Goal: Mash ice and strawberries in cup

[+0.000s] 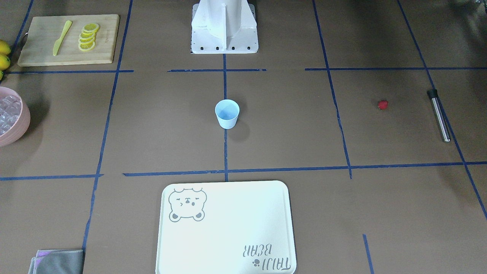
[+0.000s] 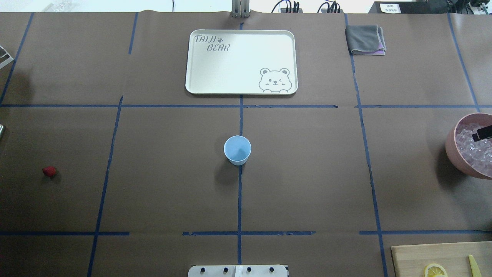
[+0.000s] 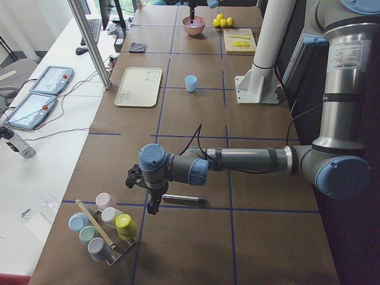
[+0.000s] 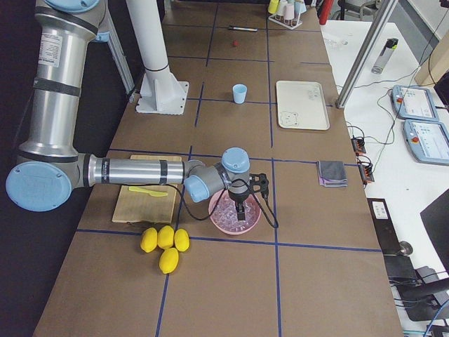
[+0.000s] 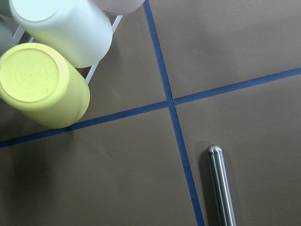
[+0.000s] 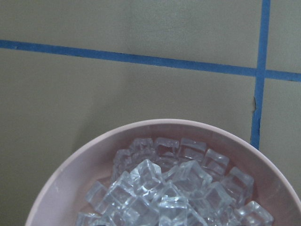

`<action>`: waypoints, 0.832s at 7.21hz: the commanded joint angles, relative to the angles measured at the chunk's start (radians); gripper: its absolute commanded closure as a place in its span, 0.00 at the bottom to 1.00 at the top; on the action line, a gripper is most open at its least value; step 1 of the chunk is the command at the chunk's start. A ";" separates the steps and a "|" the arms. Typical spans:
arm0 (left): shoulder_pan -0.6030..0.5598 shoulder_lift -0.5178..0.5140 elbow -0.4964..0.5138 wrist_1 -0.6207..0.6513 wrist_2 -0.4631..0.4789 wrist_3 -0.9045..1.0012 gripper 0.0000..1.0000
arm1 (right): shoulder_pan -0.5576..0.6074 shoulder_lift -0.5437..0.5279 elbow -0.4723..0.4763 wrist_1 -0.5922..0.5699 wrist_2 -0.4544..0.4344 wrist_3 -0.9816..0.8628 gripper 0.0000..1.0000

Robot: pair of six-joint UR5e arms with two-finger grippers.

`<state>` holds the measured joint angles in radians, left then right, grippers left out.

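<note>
The pale-blue cup stands upright and empty at the table's middle, also in the overhead view. The red strawberry lies alone on the paper, far to the robot's left. The ice fills the pink bowl at the robot's far right. My right gripper hangs over the bowl, its fingers down at the ice; I cannot tell whether it is open. My left gripper hovers beside the steel muddler; its state is unclear.
A white bear tray lies beyond the cup. A wooden board holds lemon slices and a yellow knife. Whole lemons lie near the bowl. A rack of coloured cups stands by the left gripper. A grey cloth lies far right.
</note>
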<state>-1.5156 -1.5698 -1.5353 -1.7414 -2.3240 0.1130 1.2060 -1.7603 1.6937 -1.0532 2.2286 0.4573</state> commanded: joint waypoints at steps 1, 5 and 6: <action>0.000 0.002 -0.002 -0.001 0.000 0.001 0.00 | -0.005 0.004 -0.017 0.006 -0.024 -0.005 0.07; 0.000 0.002 -0.002 -0.001 0.000 0.001 0.00 | -0.017 0.008 -0.031 0.006 -0.029 -0.006 0.15; 0.000 0.002 -0.002 -0.001 -0.002 0.002 0.00 | -0.019 0.013 -0.031 0.006 -0.029 -0.006 0.17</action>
<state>-1.5156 -1.5677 -1.5371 -1.7425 -2.3244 0.1139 1.1891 -1.7507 1.6627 -1.0477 2.1999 0.4510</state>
